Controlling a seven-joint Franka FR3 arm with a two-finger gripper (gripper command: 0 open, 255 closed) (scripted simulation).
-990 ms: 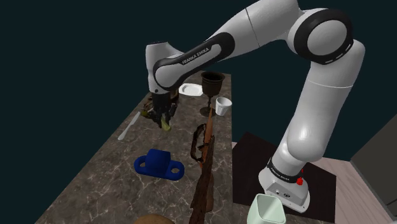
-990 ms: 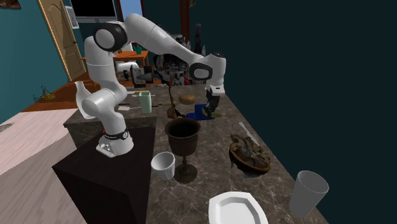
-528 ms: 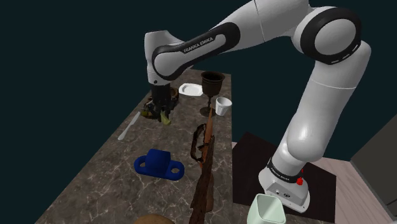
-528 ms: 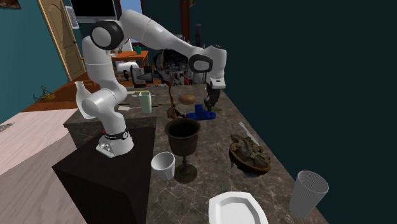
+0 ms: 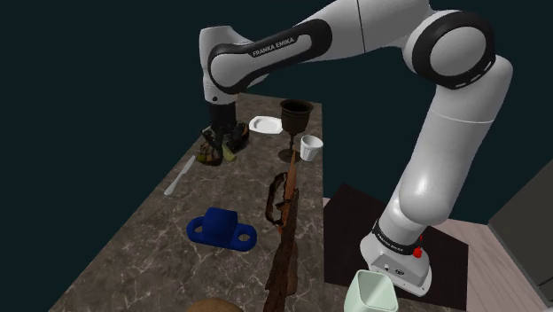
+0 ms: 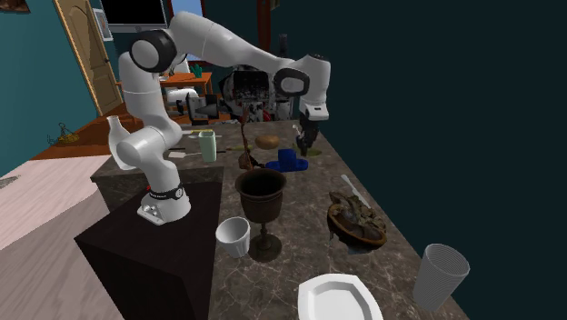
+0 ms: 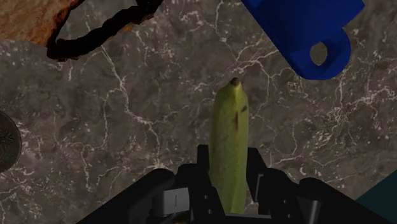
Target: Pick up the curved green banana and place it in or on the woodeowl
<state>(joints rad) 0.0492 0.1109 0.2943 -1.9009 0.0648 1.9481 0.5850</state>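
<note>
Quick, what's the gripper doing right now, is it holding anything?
Gripper: shut on the curved green banana, holding it above the dark marbled countertop.

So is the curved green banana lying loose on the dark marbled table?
No, the black two-finger gripper clasps the curved green banana between its fingers, up off the dark marbled table.

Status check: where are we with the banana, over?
Jaws shut on banana, held above the counter. Wooden bowl not reached yet. Blue piece below, off to one side; path looks open.
</note>
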